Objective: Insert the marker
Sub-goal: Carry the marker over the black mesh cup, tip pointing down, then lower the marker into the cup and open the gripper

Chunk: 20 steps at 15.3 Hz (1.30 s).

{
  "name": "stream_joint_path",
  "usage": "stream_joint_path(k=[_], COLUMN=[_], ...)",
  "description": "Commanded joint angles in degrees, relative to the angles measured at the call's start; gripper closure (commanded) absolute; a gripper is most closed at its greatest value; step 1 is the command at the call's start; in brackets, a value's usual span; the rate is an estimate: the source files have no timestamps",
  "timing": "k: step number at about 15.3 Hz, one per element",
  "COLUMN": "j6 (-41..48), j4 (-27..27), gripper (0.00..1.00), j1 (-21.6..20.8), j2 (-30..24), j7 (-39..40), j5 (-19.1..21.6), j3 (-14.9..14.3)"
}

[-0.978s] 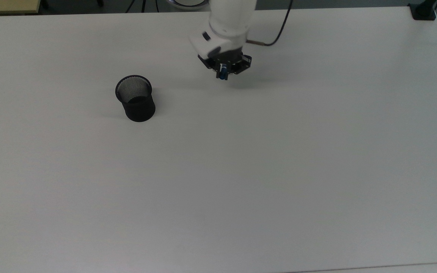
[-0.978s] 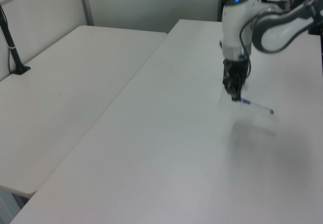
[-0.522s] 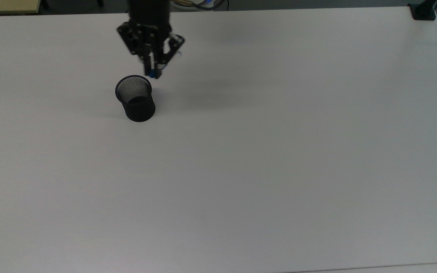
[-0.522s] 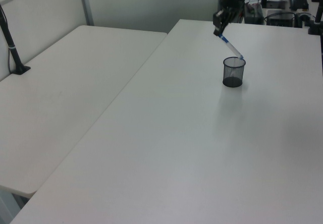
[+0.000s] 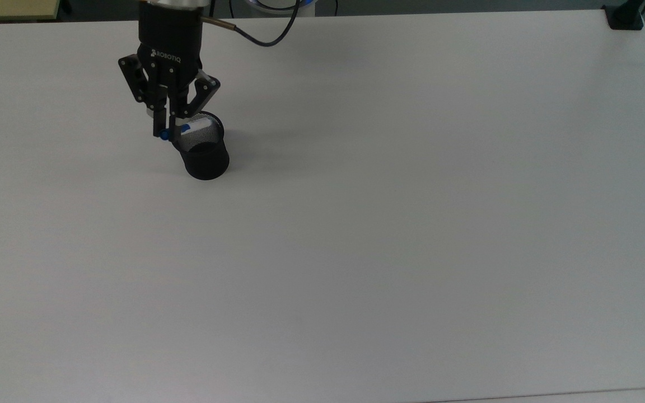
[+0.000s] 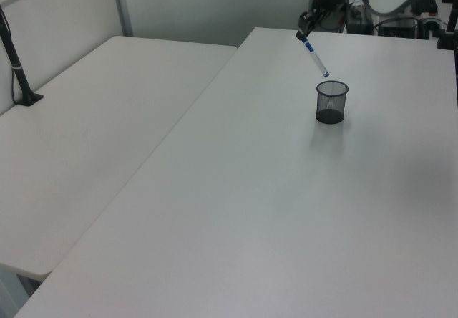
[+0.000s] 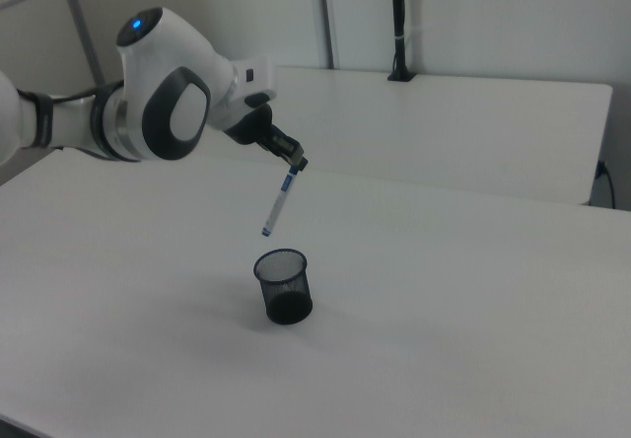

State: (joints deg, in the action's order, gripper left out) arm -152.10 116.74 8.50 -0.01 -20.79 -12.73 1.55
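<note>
In the top view, the gripper (image 5: 167, 133) clenches the marker (image 5: 195, 124) at the black mesh cup's (image 5: 204, 152) eleven o'clock rim. The left view shows the marker (image 6: 315, 57) hanging tilted above the cup (image 6: 331, 102). The right view shows its lower tip clear of the rim.

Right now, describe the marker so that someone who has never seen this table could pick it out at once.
Start at the big white table and find the black mesh cup standing on it. Just above the cup's rim, the black gripper holds the marker by its top end, tilted, tip hanging toward the cup. It is a slim white pen with blue ends, and it touches neither table nor cup.
</note>
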Motion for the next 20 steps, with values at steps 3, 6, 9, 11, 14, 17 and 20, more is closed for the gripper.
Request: stream_joint_path(k=[3,6,9,11,14,17,20], j6=[-5.0,-5.0,-5.0,-5.8,-6.3,-6.0,-5.8], j4=[5.2,6.6,6.9,6.8,6.9,6.7,6.7], gripper=[1.00,1.00,1.00,1.00,0.91,0.72,0.70], j1=[2.1,2.1,1.4,1.3,1.3,1.3,1.3], j2=[-1.4,-1.2,-0.5,0.4,1.1,1.1,0.8], j7=[2.8,6.2,6.3,6.1,5.8,5.3,5.3], j5=[-7.9,-7.9,-8.0,-8.0,-8.0,-7.4,-7.3], j3=[-0.3,-0.3,-0.3,-0.3,-0.3,-0.2,-0.2])
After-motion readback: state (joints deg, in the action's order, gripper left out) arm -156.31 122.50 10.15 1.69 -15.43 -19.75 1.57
